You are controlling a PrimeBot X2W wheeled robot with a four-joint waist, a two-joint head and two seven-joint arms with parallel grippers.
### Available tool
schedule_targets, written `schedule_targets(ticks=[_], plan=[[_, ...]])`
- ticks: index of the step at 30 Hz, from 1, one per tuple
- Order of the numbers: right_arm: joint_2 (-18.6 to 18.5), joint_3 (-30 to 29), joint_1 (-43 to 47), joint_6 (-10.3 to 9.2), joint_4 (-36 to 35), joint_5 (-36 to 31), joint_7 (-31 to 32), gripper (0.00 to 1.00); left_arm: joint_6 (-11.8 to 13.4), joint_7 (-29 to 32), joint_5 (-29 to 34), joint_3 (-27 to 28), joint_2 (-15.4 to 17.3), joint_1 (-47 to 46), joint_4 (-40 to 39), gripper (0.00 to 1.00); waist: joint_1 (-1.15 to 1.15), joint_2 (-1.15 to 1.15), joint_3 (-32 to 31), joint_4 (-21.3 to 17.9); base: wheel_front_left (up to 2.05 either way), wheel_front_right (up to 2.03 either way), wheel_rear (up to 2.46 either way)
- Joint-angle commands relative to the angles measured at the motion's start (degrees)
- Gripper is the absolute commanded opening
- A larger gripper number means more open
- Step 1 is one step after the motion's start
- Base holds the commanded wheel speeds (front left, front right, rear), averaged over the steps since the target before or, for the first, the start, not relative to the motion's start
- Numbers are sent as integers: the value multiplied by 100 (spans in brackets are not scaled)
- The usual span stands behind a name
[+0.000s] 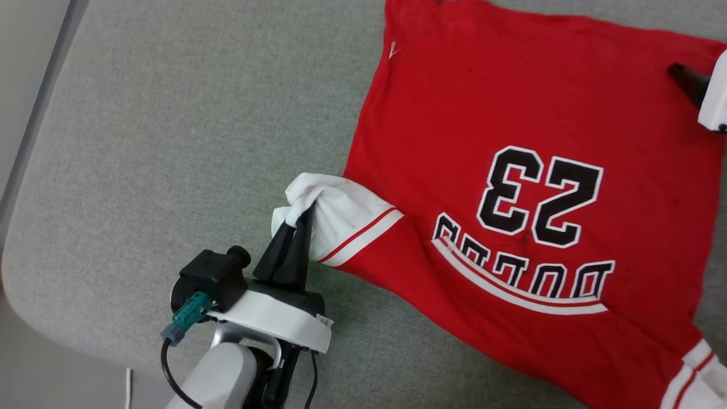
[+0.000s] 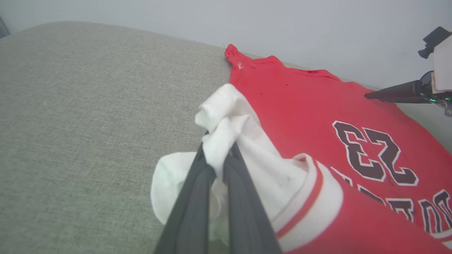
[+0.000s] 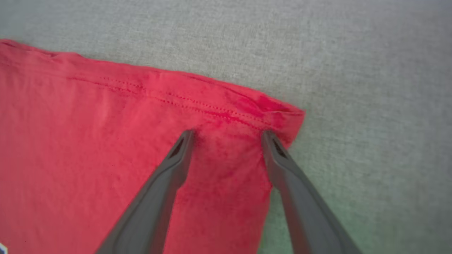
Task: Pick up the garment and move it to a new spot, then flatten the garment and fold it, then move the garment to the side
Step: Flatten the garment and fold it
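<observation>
The red jersey T-shirt (image 1: 483, 113) lay spread on the grey fabric-covered tabletop (image 1: 170, 142), chest side up. Its number 23 (image 1: 539, 196) appeared upside down in the head view, with an arc of letters (image 1: 522, 272) just below it on the robot's side.

To the left of the number 23, and a little nearer to the robot, the left pincer (image 1: 304, 218) was closed tightly on the white sleeve (image 1: 346, 216). The cloth was bunched up between the two dark fingers, and the sleeve's red-and-white stripe trim was on the side toward the number.

Beyond the number 23 and to its right, the right pincer (image 3: 227, 135) stood wide open at the corner of the stitched hem (image 3: 212, 109). Both tips were on the red cloth just inside that hem, and it gripped nothing.

A second white sleeve (image 1: 696, 378) showed at the near right of the number.
</observation>
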Motion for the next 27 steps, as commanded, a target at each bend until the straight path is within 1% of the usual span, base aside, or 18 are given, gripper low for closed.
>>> schedule_targets(ticks=[1,4,6,7,8,9,13,19,22,27], plan=[[-38,54,-81,-4,168,-87,96,100,-48,-37,57,40,-47,-111,3,0,-2,0,195,170,0,0,0],[-11,94,-4,-4,621,-192,458,100,-127,-40,120,120,-170,-111,46,0,-2,0,234,209,0,0,0],[-17,59,146,-8,984,-314,868,100,-176,-40,160,175,-224,-73,71,0,-2,0,229,224,0,0,0],[5,35,238,-8,1133,-370,1032,52,-199,-41,181,210,-264,-48,87,0,-2,0,217,231,0,0,0],[41,1,273,-8,1216,-396,1136,36,-228,-41,199,245,-293,-21,107,0,-2,0,206,235,0,0,0],[65,-39,278,-8,1267,-418,1203,0,-248,-41,225,275,-324,-5,125,0,-2,0,197,239,0,0,0],[89,-159,144,-8,1283,-500,1212,0,-360,-41,294,372,-394,16,206,0,-2,0,133,248,0,0,0],[-114,-285,6,-7,994,-531,929,0,-426,-37,362,555,-420,180,410,0,-2,0,-228,144,0,0,0],[-266,-235,176,-8,769,-440,799,0,-420,-35,361,654,-375,288,495,0,-2,0,-496,11,0,0,0],[-399,-129,816,-7,217,-86,563,0,-351,-34,305,800,-255,543,655,0,-2,0,-983,-299,0,0,0]])
